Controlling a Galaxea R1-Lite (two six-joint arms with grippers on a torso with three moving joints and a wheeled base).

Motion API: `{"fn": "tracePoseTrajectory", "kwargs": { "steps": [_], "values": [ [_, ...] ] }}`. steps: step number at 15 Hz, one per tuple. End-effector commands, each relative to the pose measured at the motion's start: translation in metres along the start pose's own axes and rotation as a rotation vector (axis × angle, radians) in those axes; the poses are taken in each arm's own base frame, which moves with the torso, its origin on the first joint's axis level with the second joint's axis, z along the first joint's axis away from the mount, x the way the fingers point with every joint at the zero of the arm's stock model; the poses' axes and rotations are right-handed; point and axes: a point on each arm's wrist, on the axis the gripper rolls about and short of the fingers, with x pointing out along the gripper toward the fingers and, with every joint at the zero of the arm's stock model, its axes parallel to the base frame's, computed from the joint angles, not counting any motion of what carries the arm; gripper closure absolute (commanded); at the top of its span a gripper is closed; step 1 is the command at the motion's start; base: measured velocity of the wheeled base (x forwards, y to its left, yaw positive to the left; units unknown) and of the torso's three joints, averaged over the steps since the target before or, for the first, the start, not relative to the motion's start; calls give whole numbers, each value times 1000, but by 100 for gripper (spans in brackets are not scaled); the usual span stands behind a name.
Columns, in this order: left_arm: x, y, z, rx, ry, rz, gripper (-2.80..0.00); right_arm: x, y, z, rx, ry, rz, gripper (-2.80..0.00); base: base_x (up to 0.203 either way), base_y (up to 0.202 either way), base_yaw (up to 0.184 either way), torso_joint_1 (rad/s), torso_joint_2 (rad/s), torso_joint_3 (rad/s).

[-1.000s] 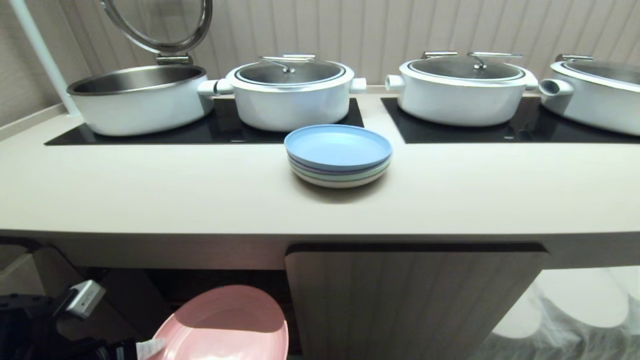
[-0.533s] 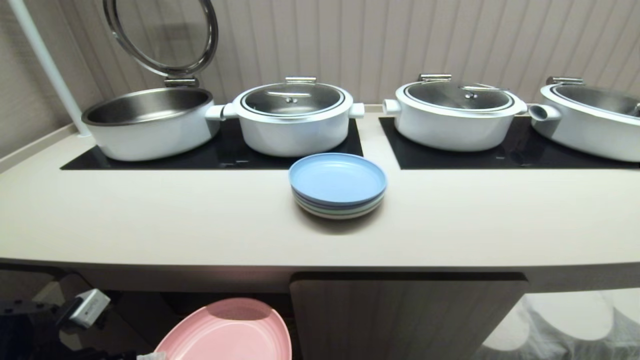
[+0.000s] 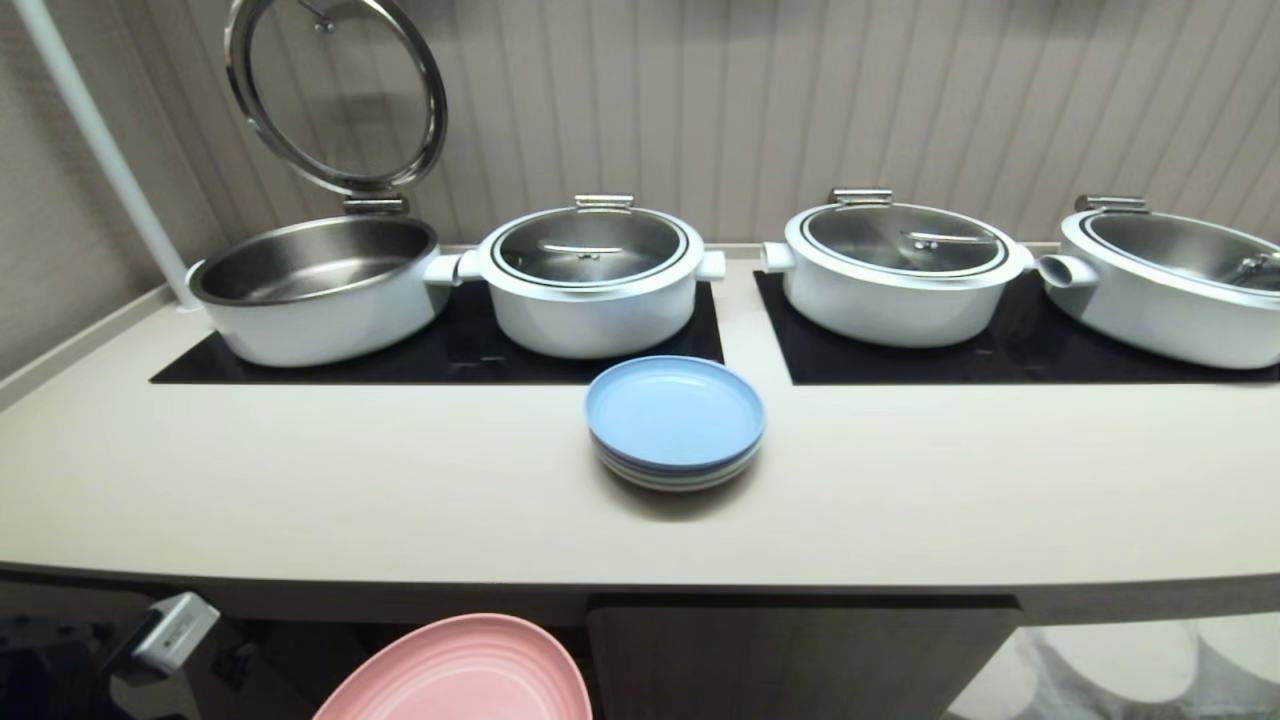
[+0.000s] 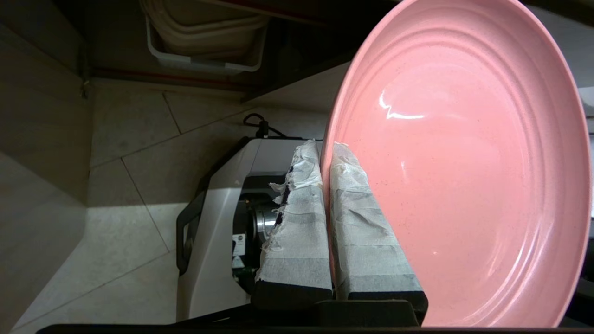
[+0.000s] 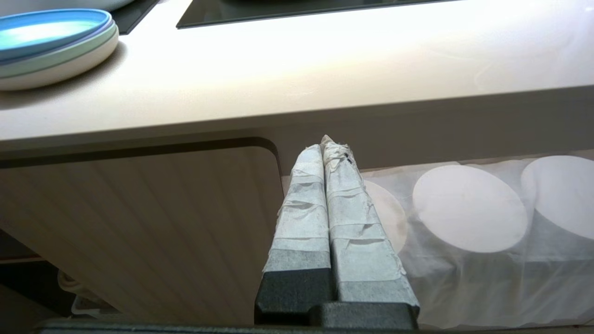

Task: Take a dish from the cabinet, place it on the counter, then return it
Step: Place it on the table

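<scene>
Head view, with both wrist views. Over the last second the whole scene has slid down the head view, which marks a rise of the camera, not a move of the things; the dish [image 3: 460, 672] now looks nearer the underside of the worktop [image 3: 400, 500] than it did. Judged from this, the dish is out of the cabinet [image 3: 800, 655] and held still below the worktop edge; the set-down and the return are not yet done.

The left gripper [image 4: 325, 153] has its taped fingers [image 4: 297, 218] clamped on the dish's rim, one finger on each face, the dish held clear of any surface in front of the open cabinet bay. The right gripper [image 5: 325, 146] hangs idle, fingers together on nothing, just below the worktop edge before the closed fluted door.

Counts:
- One pink dish.
- One stack of pastel plates [image 3: 676, 420], blue on top, on the worktop between the cooktop panels [image 3: 450, 355] and the front edge.
- Four white pots [image 3: 590, 280]: two with glass lids down, one at the left with its lid raised, one at the right cut off by the frame.
- Two black cooktop panels.
</scene>
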Motion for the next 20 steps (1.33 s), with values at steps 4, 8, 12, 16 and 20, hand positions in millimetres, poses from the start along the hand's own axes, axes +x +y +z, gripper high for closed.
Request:
{"fn": "tracePoseTrajectory", "kwargs": {
  "steps": [4, 8, 12, 16, 20],
  "values": [
    [-2, -1, 0, 2, -14, -7, 0, 0, 0, 0, 0, 0, 0, 0, 0, 0, 0, 168, -349, -186],
    [-3, -1, 0, 4, -20, -8, 0, 0, 0, 0, 0, 0, 0, 0, 0, 0, 0, 157, -321, -168],
    [-3, -1, 0, 4, -20, -7, 0, 0, 0, 0, 0, 0, 0, 0, 0, 0, 0, 105, -227, -109],
    [-3, -1, 0, 5, -27, -7, 0, 0, 0, 0, 3, 1, 0, 0, 0, 0, 0, 5, -7, -4],
    [-5, -1, 0, 7, -37, -7, 0, 0, 0, 0, 3, 0, 0, 0, 0, 0, 0, 0, 0, 0]
  ]
}}
